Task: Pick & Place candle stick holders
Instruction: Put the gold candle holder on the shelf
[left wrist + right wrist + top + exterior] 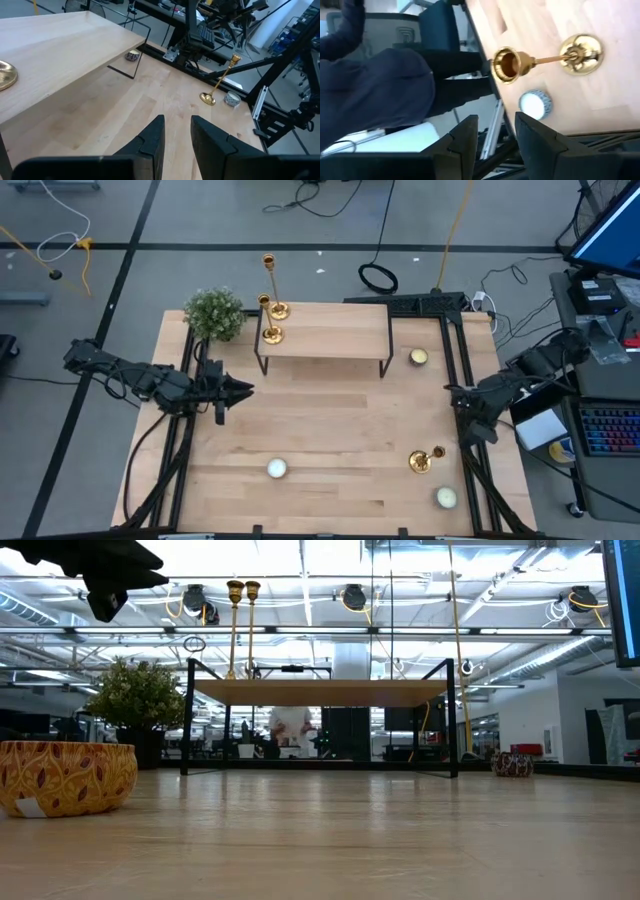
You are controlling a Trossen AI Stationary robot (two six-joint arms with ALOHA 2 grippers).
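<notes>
Two gold candlesticks [272, 322] stand on their round bases at the left end of a raised wooden shelf [330, 338]; they also show in the low view [242, 625]. A third, short gold candlestick [424, 460] stands on its base on the table at the near right; it also shows in the left wrist view [218, 83] and the right wrist view [545, 59]. My left gripper [228, 392] is nearly closed and empty, above the table left of the shelf's near edge. My right gripper [468, 418] is open and empty at the table's right edge, far of the short candlestick.
A bushy green plant [214, 313] stands at the far left corner. Short round candles [418, 357] sit right of the shelf, at the near middle [276, 469] and at the near right [445, 498]. A person in dark clothes [380, 95] is beyond the table's near edge.
</notes>
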